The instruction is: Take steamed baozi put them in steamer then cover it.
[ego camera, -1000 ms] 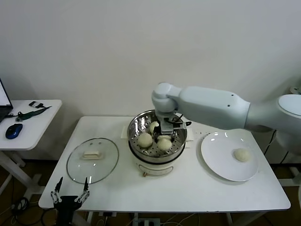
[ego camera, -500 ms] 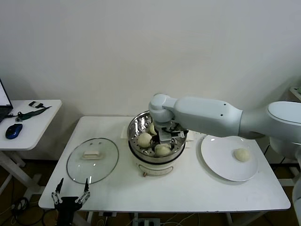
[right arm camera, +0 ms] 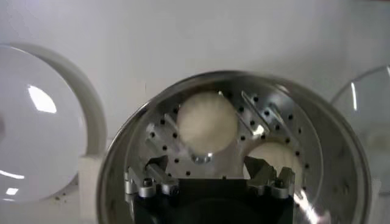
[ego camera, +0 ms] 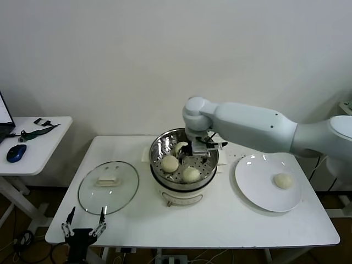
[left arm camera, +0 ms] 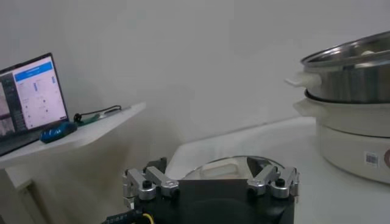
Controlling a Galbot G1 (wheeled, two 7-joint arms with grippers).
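Observation:
The steamer stands on its white pot base at the table's middle. Three steamed baozi lie inside: one at the left, one at the front, one at the back, partly hidden by my arm. My right gripper hovers open and empty over the basket's back right. In the right wrist view it looks down on a baozi and the perforated floor. Another baozi rests on the white plate. The cover lies flat left of the steamer. My left gripper waits open above the table's front left edge.
A side table at the far left holds a blue mouse and a laptop. The left wrist view shows the cover and the steamer on its base. Bare tabletop lies in front of the pot.
My right gripper has opened and let a baozi go at the front of the basket, then drawn up and back. The left arm has not moved.

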